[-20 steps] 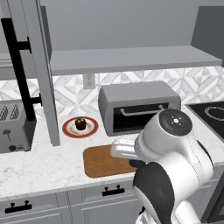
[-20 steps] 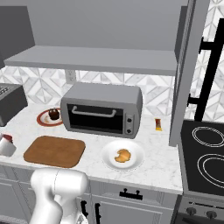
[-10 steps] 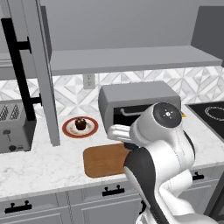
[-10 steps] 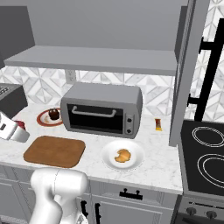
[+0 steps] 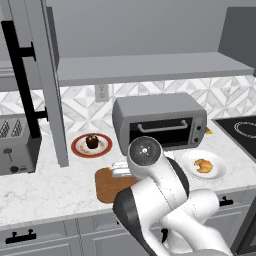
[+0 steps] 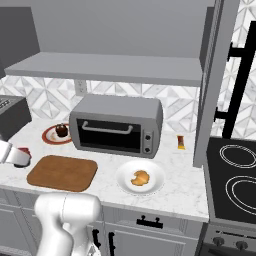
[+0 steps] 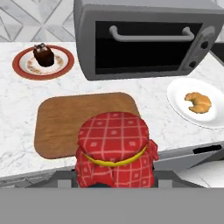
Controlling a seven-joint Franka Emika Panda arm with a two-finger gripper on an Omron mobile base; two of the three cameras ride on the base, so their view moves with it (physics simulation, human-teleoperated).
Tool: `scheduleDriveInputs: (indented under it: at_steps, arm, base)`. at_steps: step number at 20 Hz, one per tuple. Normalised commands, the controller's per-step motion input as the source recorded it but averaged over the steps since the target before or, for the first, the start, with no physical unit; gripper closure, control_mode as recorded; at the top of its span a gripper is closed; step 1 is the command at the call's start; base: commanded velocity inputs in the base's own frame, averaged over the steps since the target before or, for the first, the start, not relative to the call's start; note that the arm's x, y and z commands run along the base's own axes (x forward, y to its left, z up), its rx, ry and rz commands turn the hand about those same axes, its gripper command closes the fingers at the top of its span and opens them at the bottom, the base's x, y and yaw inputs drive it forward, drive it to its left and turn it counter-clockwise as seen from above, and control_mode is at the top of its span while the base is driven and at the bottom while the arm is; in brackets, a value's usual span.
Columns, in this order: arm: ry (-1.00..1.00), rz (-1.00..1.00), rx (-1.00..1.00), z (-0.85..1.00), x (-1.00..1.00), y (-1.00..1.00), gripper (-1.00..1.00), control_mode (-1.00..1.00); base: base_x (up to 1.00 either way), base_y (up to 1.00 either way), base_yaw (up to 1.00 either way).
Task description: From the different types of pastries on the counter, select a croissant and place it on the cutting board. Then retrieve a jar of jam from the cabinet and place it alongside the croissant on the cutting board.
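My gripper (image 6: 19,157) is shut on the jar of jam (image 7: 115,148), whose red checked lid sits low in the hand view, over the near edge of the cutting board (image 7: 83,118). In the right base view the jar of jam (image 6: 23,151) hangs just left of the bare cutting board (image 6: 62,172). The croissant (image 7: 197,102) lies on a white plate (image 7: 181,111) to the board's right, also visible as the croissant (image 5: 203,165) and croissant (image 6: 141,177). The arm hides most of the cutting board (image 5: 107,182) in the left base view.
A dark cupcake (image 5: 91,141) sits on a red-rimmed plate behind the board. A toaster oven (image 5: 160,120) stands at the back of the counter (image 5: 45,192), a toaster (image 5: 17,142) at far left, a stove (image 6: 235,172) at right. The cabinet door (image 5: 47,85) stands open above the counter.
The arm's elbow has swung left in the left base view, uncovering the croissant plate. The gripper with the jar stays left of the board, after rising briefly.
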Motion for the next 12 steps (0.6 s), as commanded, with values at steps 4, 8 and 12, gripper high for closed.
scheduleDriveInputs:
  at_steps: [4,8,12]
  arm:
    - [-0.05,0.01,-0.04,-0.33,0.0,0.03,1.0,-1.0]
    - [-0.02,0.01,0.03,-0.34,0.62,-0.35,1.0,-1.0]
    - [-0.05,0.01,0.11,-0.11,0.46,-0.24,1.0,-1.0]
  base:
    - [0.0,0.0,0.0]
    - [0.0,0.0,0.0]
    - [0.0,0.0,0.0]
